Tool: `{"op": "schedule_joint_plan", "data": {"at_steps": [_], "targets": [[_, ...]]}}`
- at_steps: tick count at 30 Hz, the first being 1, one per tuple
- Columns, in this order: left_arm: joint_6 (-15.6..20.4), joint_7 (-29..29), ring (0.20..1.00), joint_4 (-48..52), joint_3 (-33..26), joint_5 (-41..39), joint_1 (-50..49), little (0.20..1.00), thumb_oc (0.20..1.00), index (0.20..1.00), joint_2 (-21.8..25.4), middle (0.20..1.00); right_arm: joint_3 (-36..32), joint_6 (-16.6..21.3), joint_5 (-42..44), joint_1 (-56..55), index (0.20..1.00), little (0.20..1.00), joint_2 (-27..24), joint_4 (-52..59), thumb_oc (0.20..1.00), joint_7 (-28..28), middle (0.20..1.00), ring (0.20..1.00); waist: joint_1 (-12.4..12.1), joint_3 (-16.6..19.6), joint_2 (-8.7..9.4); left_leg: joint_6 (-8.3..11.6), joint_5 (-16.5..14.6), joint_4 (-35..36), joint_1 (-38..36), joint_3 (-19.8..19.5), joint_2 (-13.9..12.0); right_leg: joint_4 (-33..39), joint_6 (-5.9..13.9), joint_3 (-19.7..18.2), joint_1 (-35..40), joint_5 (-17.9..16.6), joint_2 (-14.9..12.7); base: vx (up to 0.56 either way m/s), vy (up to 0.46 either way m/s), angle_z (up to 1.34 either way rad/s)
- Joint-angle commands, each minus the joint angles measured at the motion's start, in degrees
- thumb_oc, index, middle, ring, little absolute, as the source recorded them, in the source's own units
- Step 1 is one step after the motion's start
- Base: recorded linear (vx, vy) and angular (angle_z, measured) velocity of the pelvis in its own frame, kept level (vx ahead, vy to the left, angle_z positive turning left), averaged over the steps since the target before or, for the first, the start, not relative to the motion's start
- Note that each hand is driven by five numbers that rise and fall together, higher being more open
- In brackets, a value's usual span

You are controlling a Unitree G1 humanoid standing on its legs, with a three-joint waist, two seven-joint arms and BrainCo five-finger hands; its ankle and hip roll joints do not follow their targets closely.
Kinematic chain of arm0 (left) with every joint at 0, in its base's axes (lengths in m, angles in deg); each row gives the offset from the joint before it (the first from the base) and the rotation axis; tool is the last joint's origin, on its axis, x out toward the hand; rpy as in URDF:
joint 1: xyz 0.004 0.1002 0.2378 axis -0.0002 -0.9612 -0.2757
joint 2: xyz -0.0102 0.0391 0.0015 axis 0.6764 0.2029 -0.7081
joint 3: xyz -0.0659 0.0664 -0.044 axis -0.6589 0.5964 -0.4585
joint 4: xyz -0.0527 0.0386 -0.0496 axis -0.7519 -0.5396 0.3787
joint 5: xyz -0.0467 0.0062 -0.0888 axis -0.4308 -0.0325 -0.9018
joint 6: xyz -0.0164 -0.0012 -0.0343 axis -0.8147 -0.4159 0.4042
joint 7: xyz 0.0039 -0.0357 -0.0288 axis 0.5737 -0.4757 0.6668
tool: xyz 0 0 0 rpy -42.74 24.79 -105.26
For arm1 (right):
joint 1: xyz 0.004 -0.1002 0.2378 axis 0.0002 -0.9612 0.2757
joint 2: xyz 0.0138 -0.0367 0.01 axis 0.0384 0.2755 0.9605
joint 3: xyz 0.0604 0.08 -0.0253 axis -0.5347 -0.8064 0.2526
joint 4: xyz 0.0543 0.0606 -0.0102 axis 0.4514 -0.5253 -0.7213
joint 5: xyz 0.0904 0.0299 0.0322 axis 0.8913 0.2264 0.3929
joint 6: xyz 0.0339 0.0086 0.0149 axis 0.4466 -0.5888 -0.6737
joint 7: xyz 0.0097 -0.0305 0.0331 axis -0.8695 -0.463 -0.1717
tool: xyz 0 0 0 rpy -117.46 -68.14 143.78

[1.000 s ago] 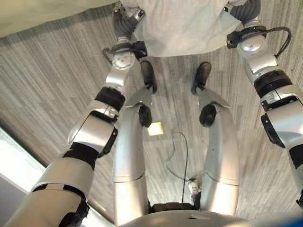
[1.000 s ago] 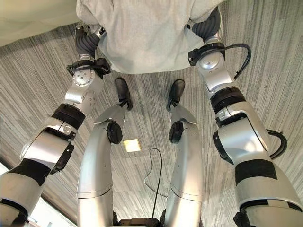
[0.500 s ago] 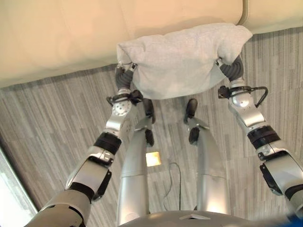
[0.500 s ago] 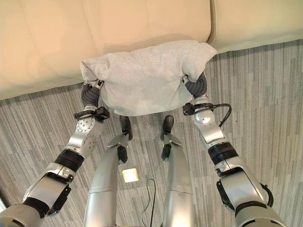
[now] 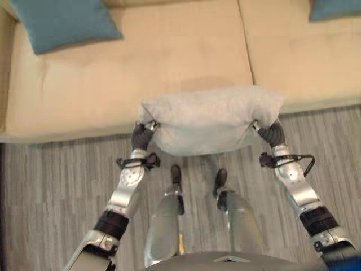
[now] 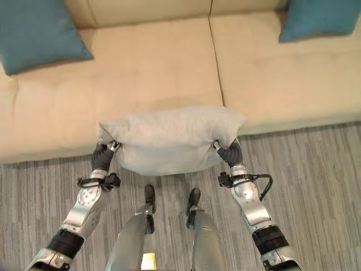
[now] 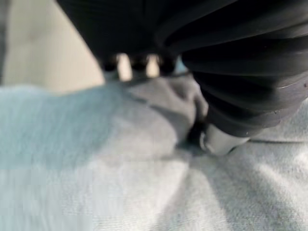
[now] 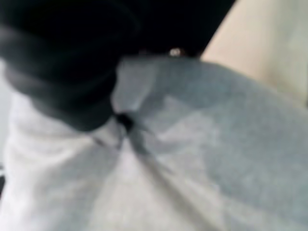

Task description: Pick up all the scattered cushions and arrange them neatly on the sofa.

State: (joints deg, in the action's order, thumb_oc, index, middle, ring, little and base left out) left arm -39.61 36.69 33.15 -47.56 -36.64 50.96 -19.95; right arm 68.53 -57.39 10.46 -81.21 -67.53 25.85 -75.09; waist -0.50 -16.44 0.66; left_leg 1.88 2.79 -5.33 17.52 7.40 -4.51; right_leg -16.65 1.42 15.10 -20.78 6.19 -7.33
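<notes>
Altogether three cushions show: one grey cushion [image 6: 169,138] held between the left hand [image 6: 102,155] and right hand [image 6: 230,152] over the sofa's [image 6: 158,68] front edge, each hand's fingers pinching its cloth, and two teal cushions [image 6: 36,34] [image 6: 318,20] at the sofa's back corners.

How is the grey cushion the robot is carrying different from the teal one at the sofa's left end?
The grey cushion is pale; the teal cushion is deep blue-green. The grey one is held off the floor at the sofa's front edge, the left hand and right hand at its ends; the teal one lies on the seat. Both look soft and roughly rectangular.
</notes>
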Motion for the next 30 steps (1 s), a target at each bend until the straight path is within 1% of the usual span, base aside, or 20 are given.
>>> {"op": "schedule_joint_plan", "data": {"at_steps": [1,5,9,10,11,13,15,16,17,18,19,21,23,24,25,26,27,28,29,30], "targets": [[4.1,-3.6,0.2,4.6,0.0,0.9,6.3,0.2,0.2,0.2,-1.0,0.2,-1.4,5.4,-1.0,2.9,0.2,0.2,-0.8,5.9,0.2,2.2,0.2,0.2,0.6,3.6,-0.95,2.87,5.5,2.0,0.1,-2.4,0.3,4.0,2.62,2.2,3.8,-3.5,1.9,0.17,-0.056,-0.01],[3.3,-5.2,0.2,5.7,-0.9,0.4,2.1,0.2,0.2,0.2,-1.4,0.2,-3.5,5.0,-0.4,-2.0,0.2,0.2,-0.5,7.5,0.2,4.0,0.2,0.2,1.2,6.8,-0.24,3.84,5.1,3.5,-6.0,-2.2,0.2,9.4,2.64,2.2,11.6,-3.7,3.7,0.16,-0.094,0.05],[2.5,-6.1,0.2,5.5,-1.0,0.7,0.7,0.2,0.2,0.2,-1.6,0.2,-4.4,4.7,-0.2,-4.6,0.2,0.2,-0.4,7.6,0.2,4.8,0.2,0.2,1.3,8.2,0.81,4.13,4.2,1.1,-7.2,-2.9,0.2,12.4,2.24,1.6,15.6,-3.8,4.8,0.09,-0.096,0.09],[2.3,-6.8,0.2,5.6,-0.7,0.6,0.0,0.2,0.2,0.2,-1.6,0.2,-5.0,4.6,0.4,-6.2,0.2,0.2,-0.3,7.7,0.2,5.2,0.2,0.2,1.3,8.8,1.66,4.31,4.2,-2.0,-7.1,-3.5,0.4,13.8,1.7,1.5,17.9,-3.8,5.2,0.1,-0.093,0.08],[2.3,-6.8,0.2,5.6,-0.7,0.6,0.0,0.2,0.2,0.2,-1.6,0.2,-5.1,4.6,0.4,-6.3,0.2,0.2,-0.3,7.8,0.2,5.2,0.2,0.2,1.3,8.7,1.66,4.32,4.1,-2.1,-7.1,-3.6,0.4,13.9,1.7,1.6,18.1,-3.8,5.3,0.11,-0.124,0.11],[1.5,-7.5,0.2,5.5,-0.5,0.0,-0.8,0.2,0.2,0.2,-2.2,0.2,-5.5,4.3,0.7,-7.5,0.2,0.2,-0.4,8.3,0.2,6.0,0.2,0.2,1.1,8.8,2.77,4.47,4.1,-8.0,-5.9,-3.3,0.9,14.5,1.48,2.0,20.4,-3.8,4.9,0.08,-0.074,0.17],[1.2,-7.8,0.2,4.9,-0.7,0.0,-2.2,0.2,0.2,0.2,-2.6,0.2,-5.7,4.2,0.4,-7.5,0.2,0.2,-0.2,8.1,0.2,5.8,0.2,0.2,0.8,9.9,3.12,3.58,3.7,-3.3,-5.6,-1.3,0.5,15.5,1.96,1.6,21.5,-3.7,5.1,0.16,0.01,0.19],[1.0,-7.7,0.2,4.8,-0.8,0.3,-2.4,0.2,0.2,0.2,-2.6,0.2,-5.7,4.2,0.5,-7.3,0.2,0.2,0.0,7.8,0.2,5.7,0.2,0.2,0.3,10.0,3.43,3.58,4.1,-2.4,-4.9,-1.6,0.8,15.5,2.19,1.1,21.9,-3.9,5.1,0.31,0.076,0.05],[0.7,-7.4,0.2,4.6,-1.7,0.1,-2.8,0.2,0.2,0.2,-3.0,0.2,-5.4,3.9,0.6,-6.9,0.2,0.2,0.5,6.9,0.2,5.1,0.2,0.2,-1.0,10.2,3.41,4.29,7.1,1.3,-2.7,-2.6,1.1,15.2,2.62,-0.3,23.0,-3.8,6.1,0.29,0.084,-0.15],[0.7,-7.5,0.2,4.6,-1.7,0.1,-2.9,0.2,0.2,0.2,-3.2,0.2,-5.4,3.9,0.6,-6.9,0.2,0.2,0.6,6.9,0.2,5.1,0.2,0.2,-1.2,10.3,3.3,4.49,7.9,2.1,-3.0,-1.6,1.0,15.1,2.73,-0.5,23.9,-3.4,6.3,0.45,0.183,-0.63],[0.8,-7.8,0.2,4.6,-1.8,0.0,-2.9,0.2,0.2,0.2,-3.4,0.2,-5.4,3.8,0.5,-6.5,0.2,0.2,1.1,6.8,0.2,5.3,0.2,0.2,-1.6,11.1,3.12,3.44,6.7,2.5,-4.6,-0.8,0.9,14.4,3.2,-1.2,25.3,-1.8,6.5,0.38,0.209,-0.8],[0.8,-8.0,0.2,5.5,-1.7,0.5,-3.2,0.2,0.2,0.2,-3.1,0.2,-5.5,3.5,0.6,-6.4,0.2,0.2,1.9,6.4,0.2,5.4,0.2,0.2,-2.1,11.9,3.15,1.87,4.3,2.0,-6.8,0.4,2.0,12.4,4.34,-2.1,26.6,-1.0,4.6,0.41,0.263,-0.72],[0.6,-8.4,0.2,6.2,-1.5,0.3,-3.5,0.2,0.2,0.2,-3.0,0.2,-5.3,3.2,0.0,-6.0,0.2,0.2,2.3,5.9,0.2,5.5,0.2,0.2,-3.1,12.0,3.25,0.06,1.9,1.4,-8.5,1.3,3.1,7.0,5.99,-2.8,25.7,-3.2,2.4,0.28,0.234,-0.76],[0.7,-8.2,0.2,6.5,-1.0,0.6,-3.0,0.2,0.2,0.2,-2.4,0.2,-4.9,3.2,-0.3,-4.9,0.2,0.2,2.6,5.5,0.2,5.2,0.2,0.2,-3.2,11.6,3.23,-1.44,0.8,1.5,-10.2,1.7,3.7,0.5,8.01,-3.7,22.8,-7.6,0.8,0.24,0.256,-0.51],[0.8,-7.9,0.2,7.2,-0.7,1.1,-2.3,0.2,0.2,0.2,-1.5,0.2,-4.3,3.2,-0.2,-3.7,0.2,0.2,2.9,5.0,0.2,5.1,0.2,0.2,-3.0,10.9,2.56,-2.95,-0.5,1.4,-11.7,1.7,3.9,-6.3,8.67,-3.9,19.7,-9.9,-0.3,0.27,0.283,-0.12],[0.7,-8.0,0.2,7.7,-0.8,1.8,-2.1,0.2,0.2,0.2,-1.0,0.2,-3.6,2.9,-0.1,-3.0,0.2,0.2,3.2,5.0,0.2,5.6,0.2,0.2,-3.5,10.9,1.95,-3.22,-1.8,2.0,-13.5,2.3,3.9,-6.1,8.07,-1.4,17.2,-9.0,-2.0,0.3,0.168,-0.21],[0.8,-8.5,0.2,8.2,-0.7,2.0,-1.9,0.2,0.2,0.2,-0.8,0.2,-3.1,2.9,0.3,-2.3,0.2,0.2,2.7,4.7,0.2,5.9,0.2,0.2,-3.1,11.3,1.58,-2.5,-1.8,4.1,-15.0,2.0,3.9,0.8,7.07,-1.2,15.4,-7.6,-1.4,0.29,0.039,-0.47],[0.7,-8.7,0.2,8.1,-0.6,1.7,-2.1,0.2,0.2,0.2,-0.9,0.2,-3.0,2.9,0.7,-2.2,0.2,0.2,2.5,4.8,0.2,6.1,0.2,0.2,-2.6,11.2,1.33,-2.05,-1.9,4.9,-15.8,1.6,3.8,5.1,6.75,-2.1,14.8,-7.8,-0.4,0.34,-0.091,-0.58],[0.6,-8.9,0.2,7.6,-0.7,1.1,-2.0,0.2,0.2,0.2,-1.3,0.2,-3.0,2.9,0.3,-2.1,0.2,0.2,1.9,5.3,0.2,5.9,0.2,0.2,-1.4,11.0,1.37,-1.48,-2.1,6.0,-17.4,0.3,3.8,11.1,6.8,-5.7,13.8,-8.9,1.4,0.27,-0.112,-0.18],[0.6,-8.8,0.2,7.3,-0.6,1.1,-1.8,0.2,0.2,0.2,-1.4,0.2,-3.0,2.8,0.2,-2.1,0.2,0.2,2.0,5.5,0.2,5.7,0.2,0.2,-0.9,10.8,1.59,-1.3,-2.4,6.0,-17.9,-0.4,3.8,12.9,6.99,-7.6,13.4,-9.6,2.0,0.28,-0.142,0.54]]}}
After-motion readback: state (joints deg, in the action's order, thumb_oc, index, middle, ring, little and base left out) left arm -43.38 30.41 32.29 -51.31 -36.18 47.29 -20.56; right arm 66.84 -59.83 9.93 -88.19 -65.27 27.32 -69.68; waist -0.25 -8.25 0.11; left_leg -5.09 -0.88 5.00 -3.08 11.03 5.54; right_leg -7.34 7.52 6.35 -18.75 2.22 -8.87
